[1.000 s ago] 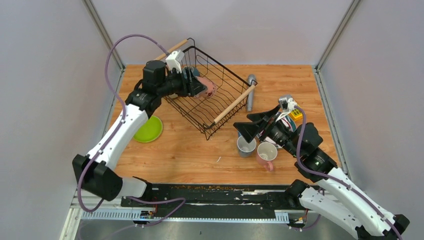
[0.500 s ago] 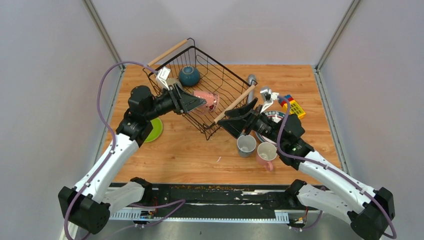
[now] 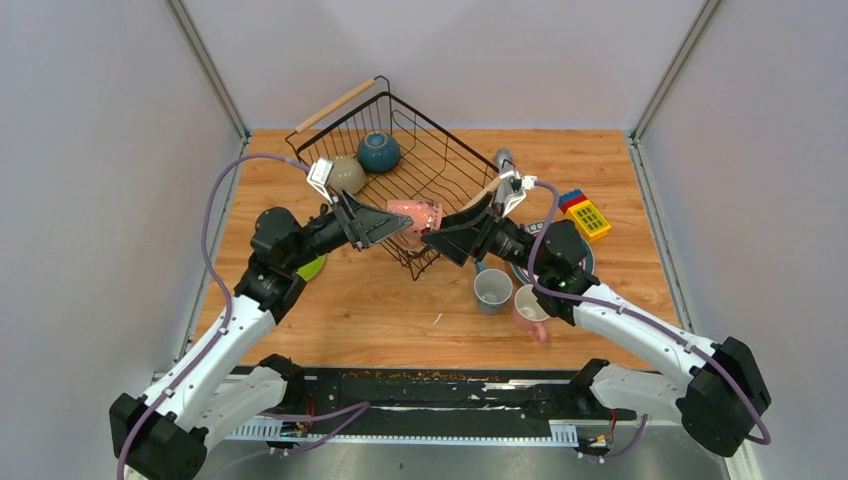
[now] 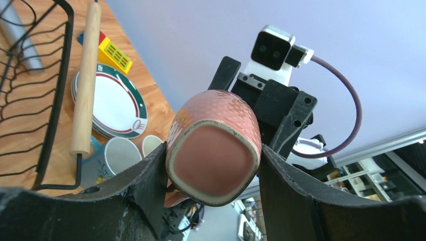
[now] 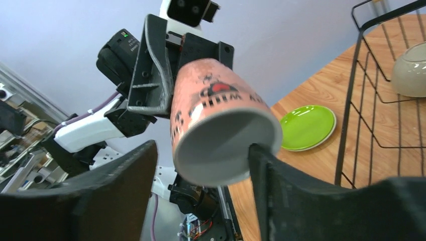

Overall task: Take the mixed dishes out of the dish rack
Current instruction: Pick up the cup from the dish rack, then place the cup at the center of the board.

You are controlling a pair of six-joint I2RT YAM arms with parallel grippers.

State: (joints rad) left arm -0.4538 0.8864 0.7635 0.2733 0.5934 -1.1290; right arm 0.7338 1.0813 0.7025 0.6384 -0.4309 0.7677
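My left gripper [image 3: 398,218] is shut on a pink patterned mug [image 3: 417,213] and holds it on its side in the air, above the front corner of the black wire dish rack [image 3: 447,152]. In the left wrist view the mug's base [image 4: 215,159] sits between both fingers. My right gripper [image 3: 438,245] is open at the mug's mouth [image 5: 226,145]; one finger [image 5: 261,165] overlaps the rim, the other stands apart. A teal bowl [image 3: 379,151] and a beige bowl [image 3: 346,173] lie in the rack.
On the table are a blue-grey mug [image 3: 492,290], a second pink mug [image 3: 532,305], patterned plates [image 4: 113,103] under my right arm, a lime-green plate [image 5: 307,127], a toy block [image 3: 583,213] and a grey cylinder [image 3: 503,158].
My left gripper has carried the pink mug out of the rack toward the front. My right gripper has swung left from the table mugs to the mug's mouth.
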